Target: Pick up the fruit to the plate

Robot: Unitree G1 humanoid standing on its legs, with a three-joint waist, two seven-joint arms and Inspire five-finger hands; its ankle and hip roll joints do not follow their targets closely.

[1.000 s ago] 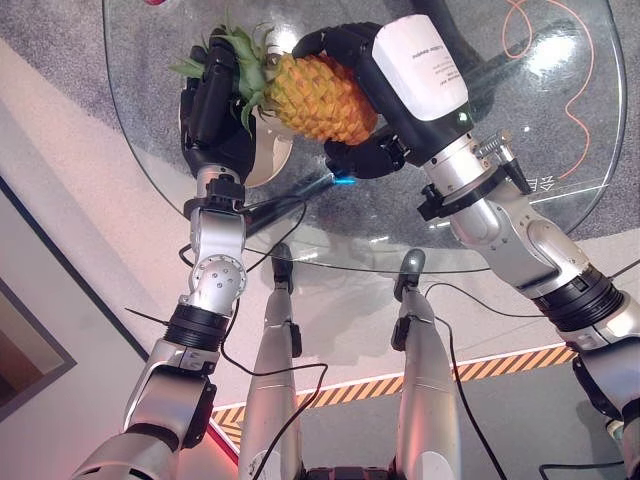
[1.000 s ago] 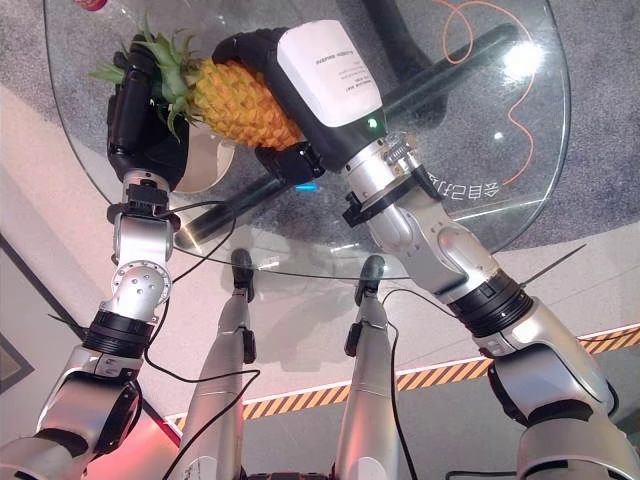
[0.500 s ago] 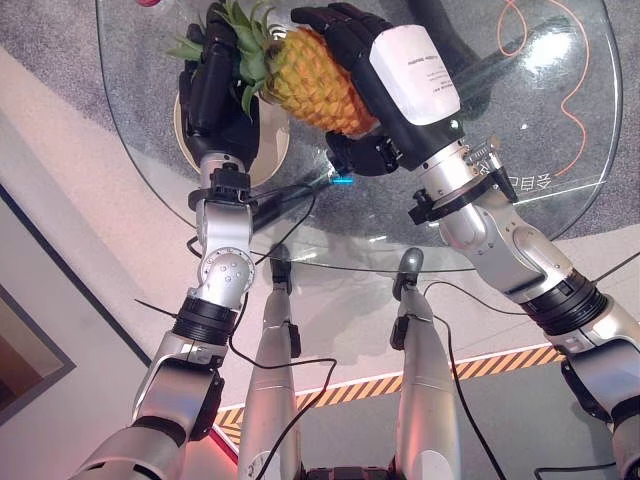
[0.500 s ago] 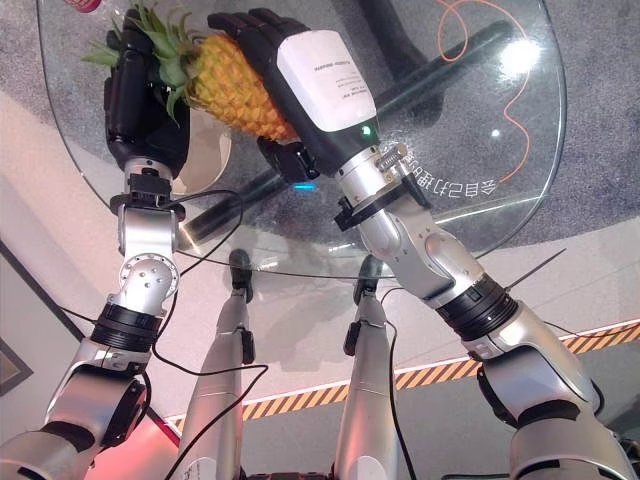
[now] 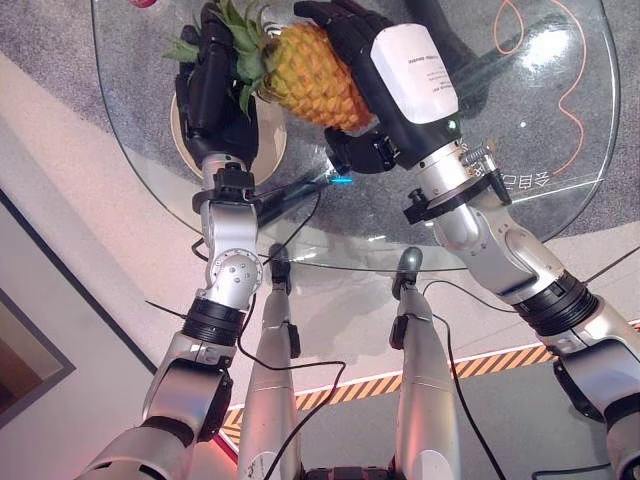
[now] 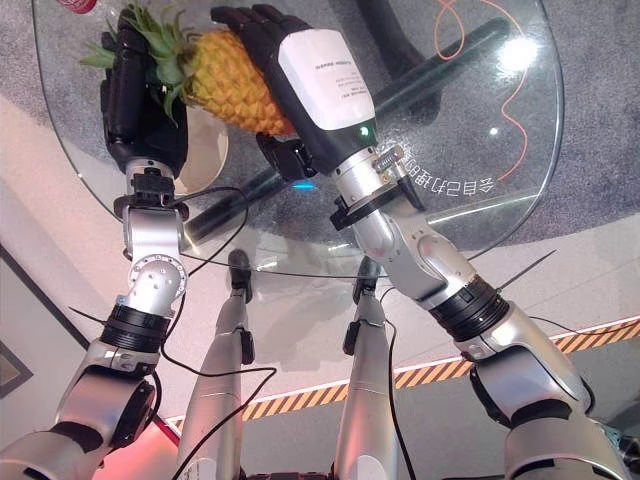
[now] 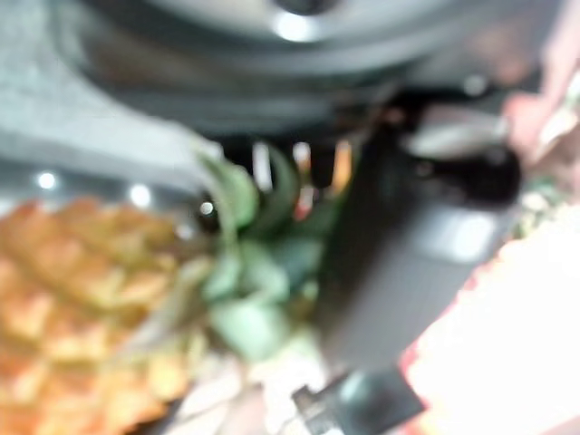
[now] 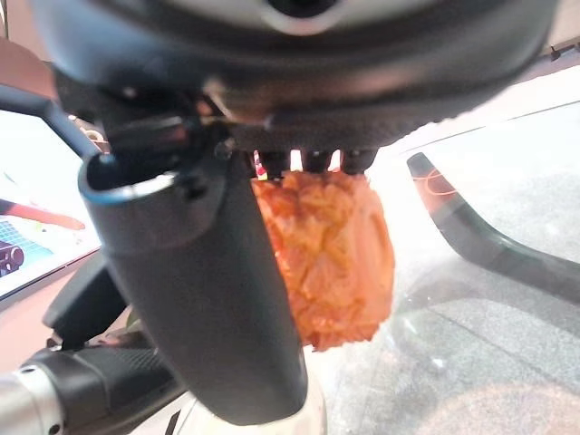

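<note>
Pineapple: held above the glass counter, lying on its side, leafy crown toward the robot's left, yellow-orange body toward the right.
Right hand: over the pineapple's body; fingers are opened out nearly straight along the fruit's side and the thumb sits under it near the wrist. Opening, letting go of the fruit.
Left hand: at the crown end, palm against the green leaves, fingers closed around them.
Plate: pale, round, on the counter beneath the left hand, largely covered by that hand; the crown end hangs over it.
Red object: at the counter's far edge, cut off by the frame.
Orange cable: looping below the glass at the right.
</note>
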